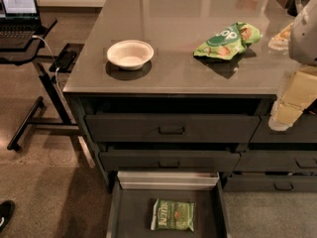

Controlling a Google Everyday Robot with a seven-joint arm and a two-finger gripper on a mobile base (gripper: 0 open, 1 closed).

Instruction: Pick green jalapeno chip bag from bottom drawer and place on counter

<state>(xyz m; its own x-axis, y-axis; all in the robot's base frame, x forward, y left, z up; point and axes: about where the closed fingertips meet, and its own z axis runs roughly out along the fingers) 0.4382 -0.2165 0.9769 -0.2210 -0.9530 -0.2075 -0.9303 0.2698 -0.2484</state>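
Observation:
The green jalapeno chip bag (172, 215) lies flat on the dark floor of the pulled-out bottom drawer (129, 217), lettering up, near the drawer's middle. The counter (183, 68) is a glossy grey-brown top above the drawer cabinets. My gripper (281, 117) hangs at the right edge of the view, pale and cream-coloured, above the counter's right end, just behind the front edge. It is well up and to the right of the bag and holds nothing that I can see.
A white bowl (130, 54) and a brighter green "pop" bag (227, 40) sit on the counter. Two upper drawers (171, 129) stand slightly open above the bottom one. A laptop stand (29, 38) is at left; a shoe (5, 214) is at lower left.

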